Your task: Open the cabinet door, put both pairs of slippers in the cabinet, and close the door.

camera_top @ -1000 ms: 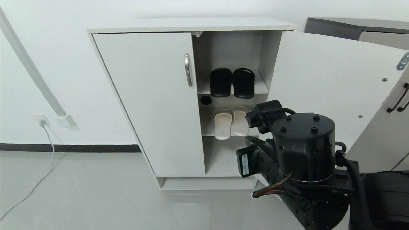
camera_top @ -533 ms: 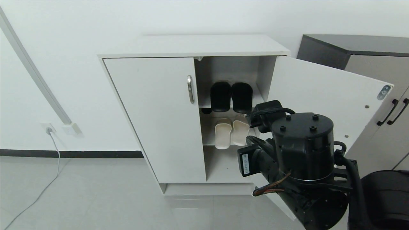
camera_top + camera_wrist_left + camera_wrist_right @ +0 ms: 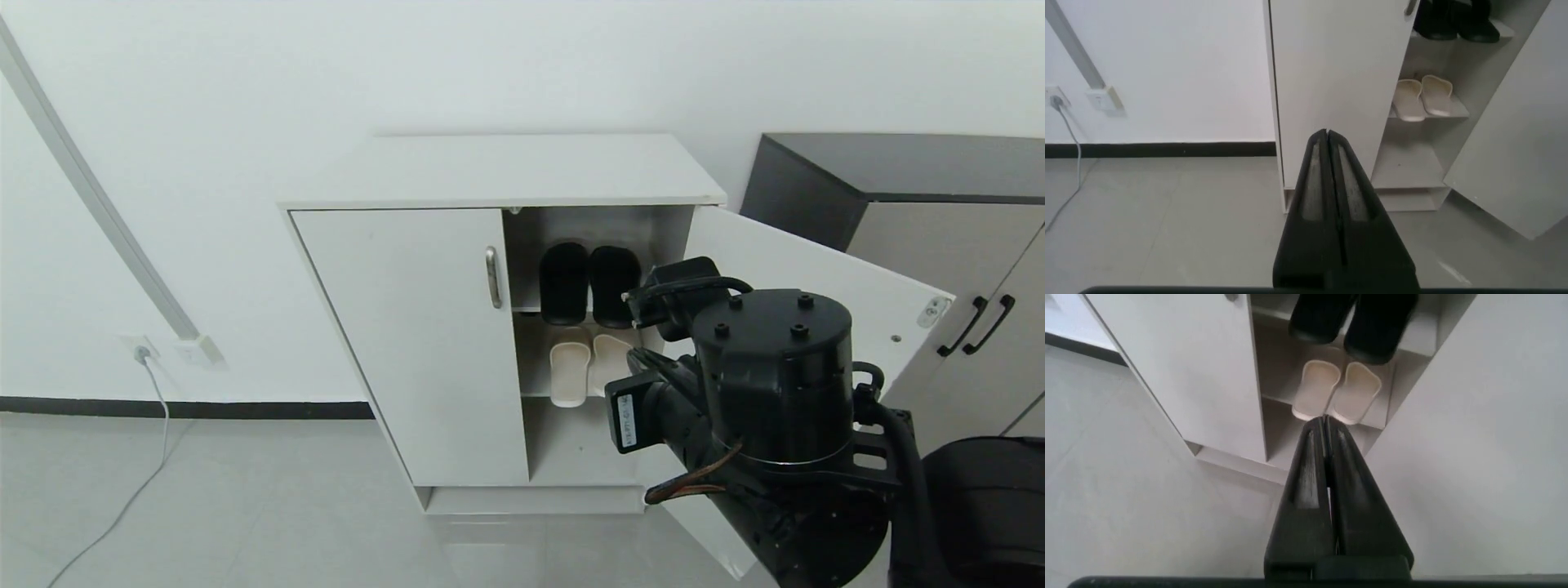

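Black slippers side by side on the upper shelf of the white cabinet, centre of the head view; cream slippers on the shelf just below. Right door swung open toward the frame's right; left door shut, metal handle at its inner edge. Left gripper pressed closed, holding nothing, over grey floor, well apart from the cabinet. Right gripper likewise closed and empty, facing the open compartment. Grey cabinet at right; wall socket at left.

cabinet: smooth matt | handle: shiny metal | floor: glossy tile
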`<state>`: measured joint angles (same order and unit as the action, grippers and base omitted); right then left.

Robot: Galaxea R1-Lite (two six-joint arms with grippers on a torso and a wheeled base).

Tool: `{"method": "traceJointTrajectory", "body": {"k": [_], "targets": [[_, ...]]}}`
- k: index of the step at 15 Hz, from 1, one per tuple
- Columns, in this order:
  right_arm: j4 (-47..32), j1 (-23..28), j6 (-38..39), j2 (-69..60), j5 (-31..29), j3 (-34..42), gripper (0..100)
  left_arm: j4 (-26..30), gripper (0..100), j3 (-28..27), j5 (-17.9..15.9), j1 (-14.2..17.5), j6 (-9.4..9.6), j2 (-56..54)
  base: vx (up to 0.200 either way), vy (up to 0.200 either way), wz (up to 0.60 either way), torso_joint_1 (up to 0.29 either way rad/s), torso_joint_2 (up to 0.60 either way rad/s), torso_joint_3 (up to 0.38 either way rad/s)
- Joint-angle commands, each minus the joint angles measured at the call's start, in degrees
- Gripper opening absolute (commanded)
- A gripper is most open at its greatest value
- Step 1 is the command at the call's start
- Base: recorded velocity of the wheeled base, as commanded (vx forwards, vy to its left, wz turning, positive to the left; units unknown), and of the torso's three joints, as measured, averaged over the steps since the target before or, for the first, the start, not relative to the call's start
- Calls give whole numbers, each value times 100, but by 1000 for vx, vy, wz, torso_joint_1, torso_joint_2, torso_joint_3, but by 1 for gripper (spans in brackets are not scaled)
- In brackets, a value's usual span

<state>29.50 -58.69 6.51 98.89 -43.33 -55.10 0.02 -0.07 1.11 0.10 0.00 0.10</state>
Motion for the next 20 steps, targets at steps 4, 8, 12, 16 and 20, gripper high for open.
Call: {"method": "traceJointTrajectory", "body": {"k": [4,8,12,16,20], "targets": [[-6,-3,-1,7,0,8,0,-2,0,-1,3,-1,0,-1,0,0,0,185,-494,-309],[-6,6,-9,7,0,17,0,-2,0,-1,3,-1,-9,-1,0,0,0,210,-514,-308],[3,24,-1,16,-9,26,0,-2,0,-1,3,-1,-9,-1,0,0,0,233,-552,-326],[12,85,-1,51,-18,61,0,-2,0,-1,3,-10,-9,-1,0,0,0,254,-581,-325],[196,85,-97,60,-9,158,0,-2,0,-1,3,-1,-9,-1,0,0,0,60,-127,-70]]}}
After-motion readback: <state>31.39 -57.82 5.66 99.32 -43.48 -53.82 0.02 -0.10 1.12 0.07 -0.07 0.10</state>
